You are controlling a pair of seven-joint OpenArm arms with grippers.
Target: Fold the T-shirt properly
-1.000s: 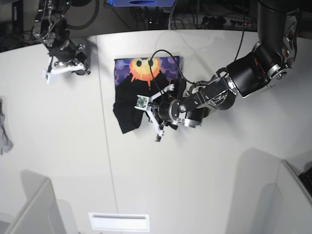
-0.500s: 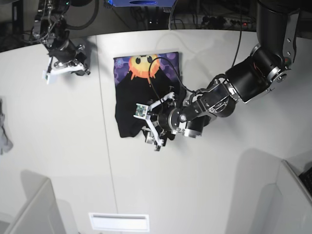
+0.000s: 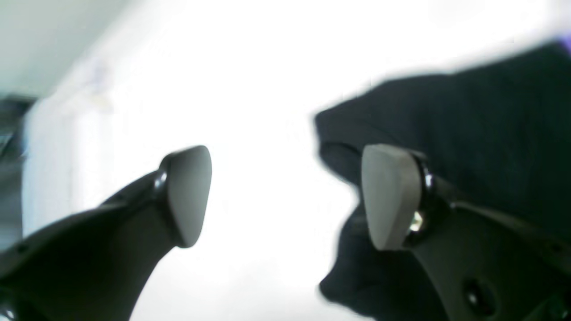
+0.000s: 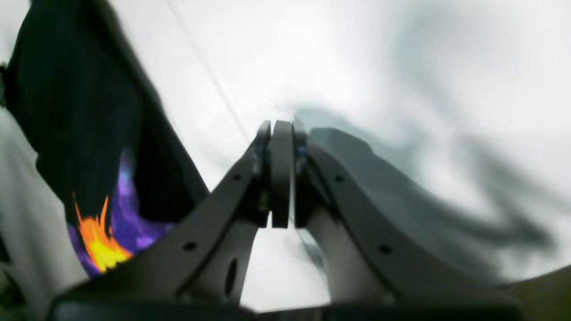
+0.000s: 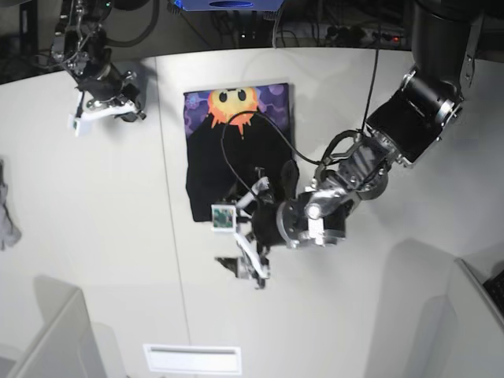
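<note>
**Hem released, fold done**

The T-shirt (image 5: 236, 153) lay near the table's middle, black cloth showing below the orange drips of its sun print, the near edge rumpled. Just beyond that near edge hovered the left gripper (image 5: 244, 240), jaws wide and empty. The right gripper (image 5: 106, 106) sat far left, shut on nothing. Judging by this, one fold was finished; next the arms draw back and leave the T-shirt lying.

T-shirt (image 5: 236, 150) beside left gripper (image 5: 244, 232)
</note>
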